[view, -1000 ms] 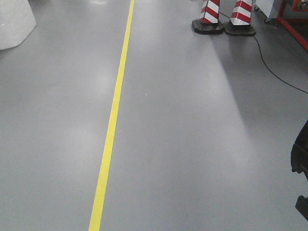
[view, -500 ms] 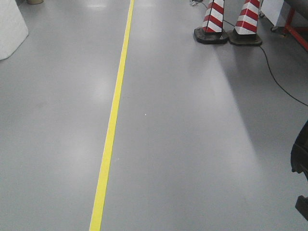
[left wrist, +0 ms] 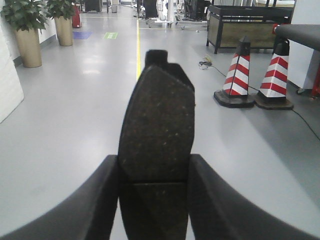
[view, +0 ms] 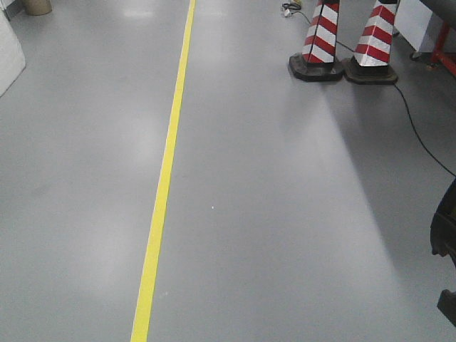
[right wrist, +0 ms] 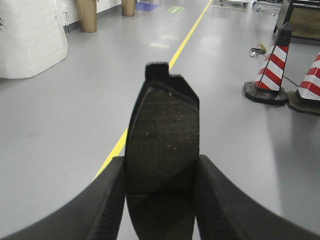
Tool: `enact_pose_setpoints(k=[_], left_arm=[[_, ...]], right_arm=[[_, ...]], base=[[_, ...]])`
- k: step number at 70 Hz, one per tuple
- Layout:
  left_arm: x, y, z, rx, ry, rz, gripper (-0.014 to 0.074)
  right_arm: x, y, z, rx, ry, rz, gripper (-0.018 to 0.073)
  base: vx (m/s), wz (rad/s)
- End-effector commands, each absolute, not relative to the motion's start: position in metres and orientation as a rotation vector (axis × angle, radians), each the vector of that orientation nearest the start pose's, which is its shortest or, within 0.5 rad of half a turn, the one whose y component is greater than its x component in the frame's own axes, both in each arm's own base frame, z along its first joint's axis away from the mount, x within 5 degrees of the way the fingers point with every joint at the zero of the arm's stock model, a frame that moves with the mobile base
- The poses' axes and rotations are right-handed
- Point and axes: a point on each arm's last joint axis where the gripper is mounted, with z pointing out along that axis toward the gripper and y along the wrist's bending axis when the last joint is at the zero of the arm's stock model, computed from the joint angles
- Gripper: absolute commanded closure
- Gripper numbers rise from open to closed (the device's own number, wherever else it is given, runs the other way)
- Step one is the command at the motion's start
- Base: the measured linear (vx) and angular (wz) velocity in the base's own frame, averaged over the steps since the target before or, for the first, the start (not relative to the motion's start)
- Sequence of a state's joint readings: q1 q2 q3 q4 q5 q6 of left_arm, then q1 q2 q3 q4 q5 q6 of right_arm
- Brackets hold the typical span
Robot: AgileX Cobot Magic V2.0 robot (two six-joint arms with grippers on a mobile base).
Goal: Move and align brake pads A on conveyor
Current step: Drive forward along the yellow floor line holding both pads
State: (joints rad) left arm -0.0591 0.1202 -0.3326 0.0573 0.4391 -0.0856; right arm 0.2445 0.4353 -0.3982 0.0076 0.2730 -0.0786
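Observation:
My left gripper [left wrist: 154, 160] is shut on a brake pad A [left wrist: 157, 115], a dark grey speckled oblong standing on end between the black fingers [left wrist: 90, 200], with a thin groove across it at finger height. My right gripper [right wrist: 161, 160] is likewise shut on a second brake pad A [right wrist: 162, 125], upright and grooved the same way. Both pads hang in the air above the grey floor. The conveyor is out of view. In the front view only a black piece of arm [view: 445, 242] shows at the right edge.
A yellow floor line [view: 165, 171] runs ahead. Two red-and-white cones [view: 322, 43] [view: 376, 46] stand at the far right with a black cable [view: 420, 135] trailing from them. A red-legged frame [view: 445, 53] stands beyond. A white block [right wrist: 30, 40] and potted plants [left wrist: 27, 30] stand at the left.
The front view has advanced along the floor. The cones have slid lower and show more of their height. The white block has slipped toward the left edge.

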Motion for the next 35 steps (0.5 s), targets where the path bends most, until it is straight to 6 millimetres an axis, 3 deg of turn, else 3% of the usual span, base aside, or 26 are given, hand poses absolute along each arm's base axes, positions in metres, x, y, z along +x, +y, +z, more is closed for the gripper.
enact_pose_setpoints(k=[1, 35], left_arm=[[0.0484, -0.0012, 0.2939, 0.007, 1.602, -0.058, 0.045], [0.0484, -0.0012, 0.2939, 0.007, 1.602, -0.058, 0.045]], right_arm=[[0.0961, 0.0239, 0.3106, -0.268, 1.646, 0.124, 0.0563], [0.0961, 0.0239, 0.3105, -0.268, 1.647, 0.124, 0.0563]], base=[[0.57, 0.01], [0.59, 0.01]])
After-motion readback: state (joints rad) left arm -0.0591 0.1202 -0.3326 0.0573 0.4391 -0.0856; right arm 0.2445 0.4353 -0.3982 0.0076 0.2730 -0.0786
